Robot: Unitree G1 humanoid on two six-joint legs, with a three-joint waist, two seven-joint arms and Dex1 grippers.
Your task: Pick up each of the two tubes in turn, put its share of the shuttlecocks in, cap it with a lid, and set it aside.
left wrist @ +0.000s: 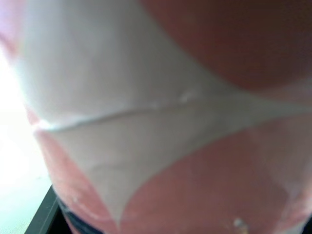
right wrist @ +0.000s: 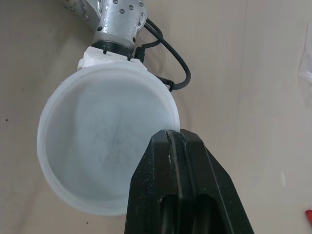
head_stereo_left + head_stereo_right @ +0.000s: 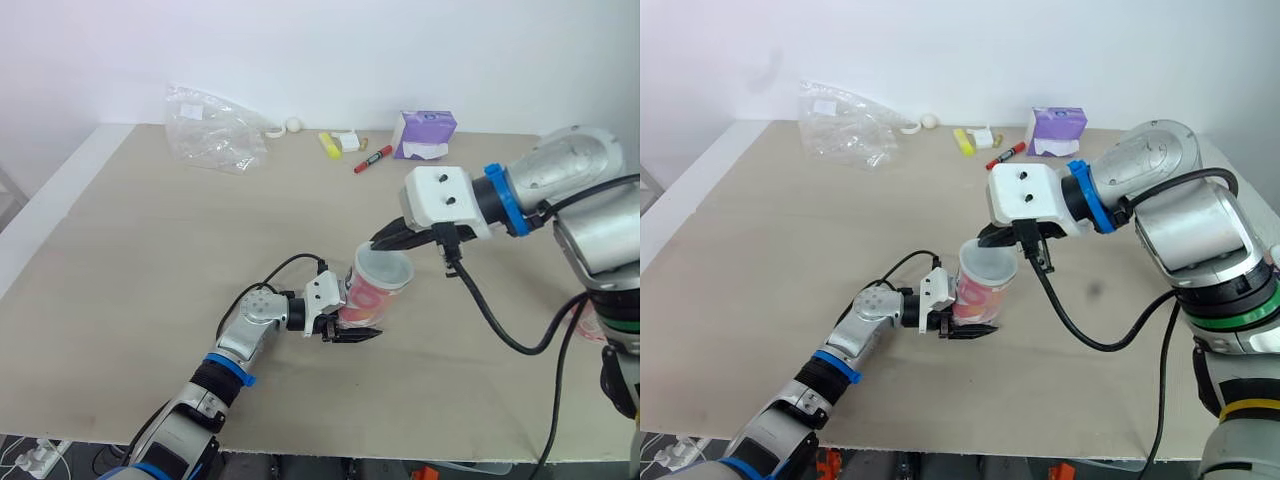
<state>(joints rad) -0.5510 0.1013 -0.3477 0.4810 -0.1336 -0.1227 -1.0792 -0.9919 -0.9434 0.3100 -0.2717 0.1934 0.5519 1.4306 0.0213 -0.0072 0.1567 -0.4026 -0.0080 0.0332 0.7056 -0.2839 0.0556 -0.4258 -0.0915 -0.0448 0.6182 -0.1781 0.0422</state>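
Observation:
A pink-and-white tube (image 3: pixel 364 300) stands tilted on the tan table (image 3: pixel 150 250) near the middle, and its patterned wall (image 1: pixel 161 122) is pressed close in the left wrist view. My left gripper (image 3: pixel 350 320) is shut on the tube's lower part. A translucent white lid (image 3: pixel 383 268) sits over the tube's mouth. My right gripper (image 3: pixel 380 243) comes in from the right and is shut on the far edge of the lid. In the right wrist view its black fingers (image 2: pixel 168 146) pinch the rim of the lid (image 2: pixel 97 141). What the tube contains is hidden.
Along the back of the table lie a crumpled clear plastic bag (image 3: pixel 212 128), a yellow item (image 3: pixel 328 145), a red marker (image 3: pixel 372 159) and a purple tissue pack (image 3: pixel 425 133). A black cable (image 3: pixel 500 330) loops down from my right arm. A pinkish object (image 3: pixel 583 318) peeks out behind that arm.

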